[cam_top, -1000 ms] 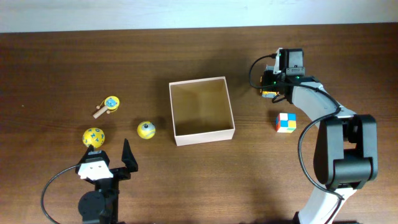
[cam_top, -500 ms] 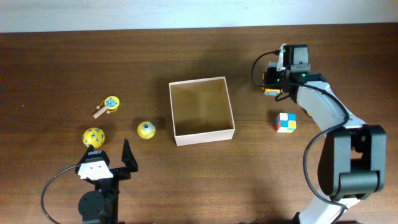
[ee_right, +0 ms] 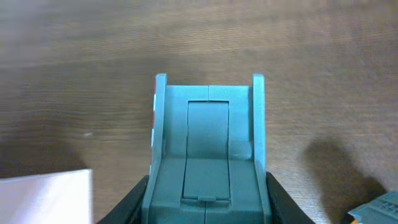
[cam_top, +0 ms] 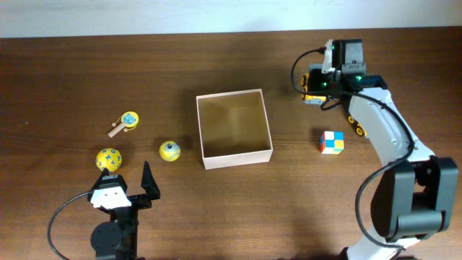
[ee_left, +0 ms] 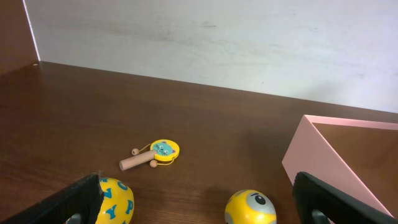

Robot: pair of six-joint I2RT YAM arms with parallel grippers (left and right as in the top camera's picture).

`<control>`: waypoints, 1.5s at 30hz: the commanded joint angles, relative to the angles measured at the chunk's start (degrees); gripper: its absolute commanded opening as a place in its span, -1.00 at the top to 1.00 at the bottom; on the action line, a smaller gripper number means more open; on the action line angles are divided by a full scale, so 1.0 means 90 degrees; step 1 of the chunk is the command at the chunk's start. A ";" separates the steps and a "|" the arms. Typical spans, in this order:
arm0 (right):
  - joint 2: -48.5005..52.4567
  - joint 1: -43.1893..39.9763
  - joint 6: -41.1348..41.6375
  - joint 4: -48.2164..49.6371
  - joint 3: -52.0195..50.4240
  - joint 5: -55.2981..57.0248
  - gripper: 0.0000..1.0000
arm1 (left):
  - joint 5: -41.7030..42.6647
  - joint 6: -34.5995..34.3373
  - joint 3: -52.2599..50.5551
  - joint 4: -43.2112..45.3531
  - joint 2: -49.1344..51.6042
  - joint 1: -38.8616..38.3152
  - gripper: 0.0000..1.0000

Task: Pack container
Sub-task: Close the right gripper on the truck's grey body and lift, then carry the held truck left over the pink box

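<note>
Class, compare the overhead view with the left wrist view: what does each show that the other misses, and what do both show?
Only overhead: the colour cube and the right gripper shut on a small toy. Only left wrist: no extra object, just a side-on look at the outer wall of the container. Both: the container, the drum rattle, the lettered yellow ball and the yellow ball with an eye.
</note>
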 commanded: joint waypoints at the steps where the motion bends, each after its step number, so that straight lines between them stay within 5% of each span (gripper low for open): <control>1: -0.0464 0.0342 -0.0005 -0.0194 0.0522 -0.0185 0.50 | 0.0087 0.0102 -0.0044 0.0022 -0.0053 0.0039 -0.98; 24: -0.0614 0.2997 0.0010 -0.1319 0.1219 -0.0175 0.46 | 0.0087 0.0102 -0.0044 0.0022 -0.0053 0.0039 -0.98; 45: 0.0520 0.3534 0.0403 -0.0797 0.1178 -0.0032 0.47 | 0.0090 0.0102 -0.0044 0.0022 -0.0053 0.0039 -0.99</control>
